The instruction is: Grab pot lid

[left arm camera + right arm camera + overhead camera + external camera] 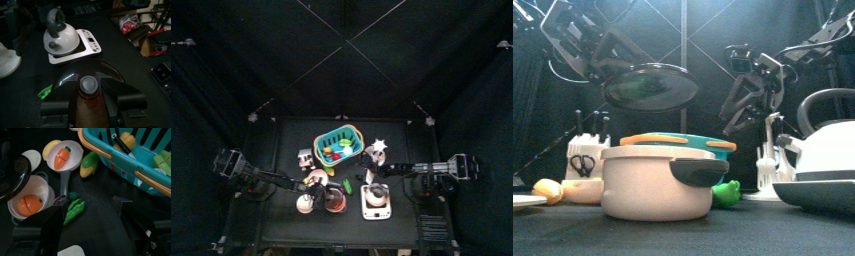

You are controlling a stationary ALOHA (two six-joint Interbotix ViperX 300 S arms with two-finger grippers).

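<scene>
— Left hand (90, 93): what's it got?
— It grips the glass pot lid (651, 86) by the knob. The lid hangs tilted in the air, above the cream pot (657, 182) and clear of it.
— And the right hand (87, 220)?
— Jaws wide apart, holding nothing, over the table (107, 190) near a green vegetable (75, 210).
— What's around?
— One white kettle (60, 36) on its base, one teal basket (137, 165) of toy food, one pot and one pan each with an orange piece, and one holder with scissors (581, 160) beside the pot.
— Anything hard to see?
— From the front the pot's inside is hidden, the kettle is cut off at the edge, and the basket only partly shows.
</scene>
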